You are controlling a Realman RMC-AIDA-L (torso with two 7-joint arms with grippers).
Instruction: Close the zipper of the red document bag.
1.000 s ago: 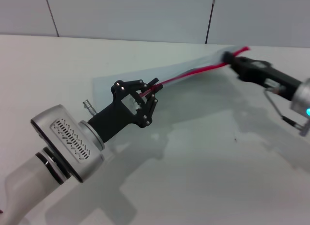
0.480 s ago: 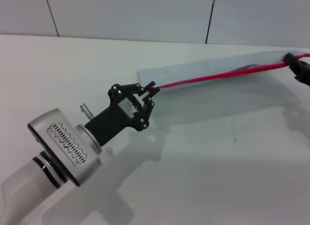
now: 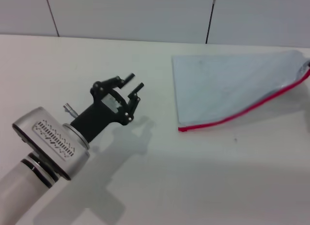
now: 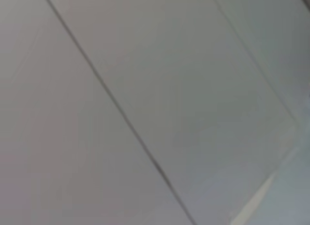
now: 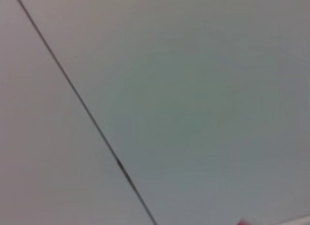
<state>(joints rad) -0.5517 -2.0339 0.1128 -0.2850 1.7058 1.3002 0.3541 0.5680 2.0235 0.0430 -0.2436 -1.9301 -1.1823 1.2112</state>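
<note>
The red document bag [image 3: 223, 84], a pale blue-grey pouch, lies with its left part on the white table [image 3: 203, 176] at the right of the head view, its right end still raised. Its near right corner runs off the frame. The zipper [image 3: 252, 108] is the red strip along the bag's near edge, running from the bag's near left corner up to the right edge of the view; I cannot make out the slider. My left gripper [image 3: 135, 81] hovers open and empty to the left of the bag, well apart from it. My right gripper is out of view. A speck of red [image 5: 242, 221] shows in the right wrist view.
Behind the table stands a grey panelled wall [image 3: 145, 11] with dark seams. Both wrist views show mostly that wall [image 4: 145, 113].
My left gripper has let go of the zipper end and drawn back to the lower left. The bag has slid right and its left part has come down onto the table. The right gripper has left the head view.
</note>
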